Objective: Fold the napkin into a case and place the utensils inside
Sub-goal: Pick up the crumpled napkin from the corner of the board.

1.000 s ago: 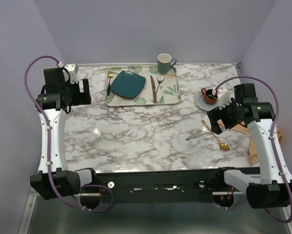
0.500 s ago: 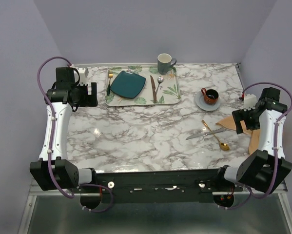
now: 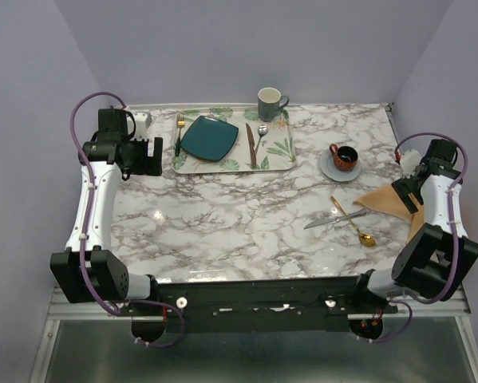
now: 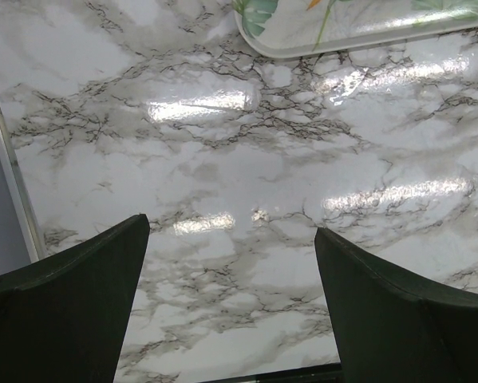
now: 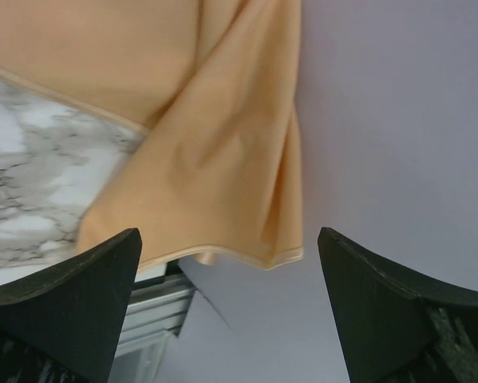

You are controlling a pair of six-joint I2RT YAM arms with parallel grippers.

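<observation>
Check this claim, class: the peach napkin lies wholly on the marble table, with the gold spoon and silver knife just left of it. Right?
Not wholly: the right wrist view shows part of the napkin hanging over the table edge. The gold spoon and silver knife do lie just left of it.

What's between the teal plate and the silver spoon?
A brown-handled knife lies between the teal plate and silver spoon, shown in the top view.

Table point(image 3: 223, 215) was white marble, veined grey-brown.
Napkin point(image 3: 386, 201) was plain peach-tan.
Spoon point(image 3: 358, 229) was gold.
Knife point(image 3: 318, 223) was silver-grey.
Tray point(image 3: 280, 152) was white with green leaves.
Plate point(image 3: 209, 137) was teal.
Mug point(image 3: 269, 104) was grey-green.
Cup point(image 3: 344, 156) was red-brown and saucer point(image 3: 328, 167) white.
Cables point(image 3: 83, 263) were purple.
</observation>
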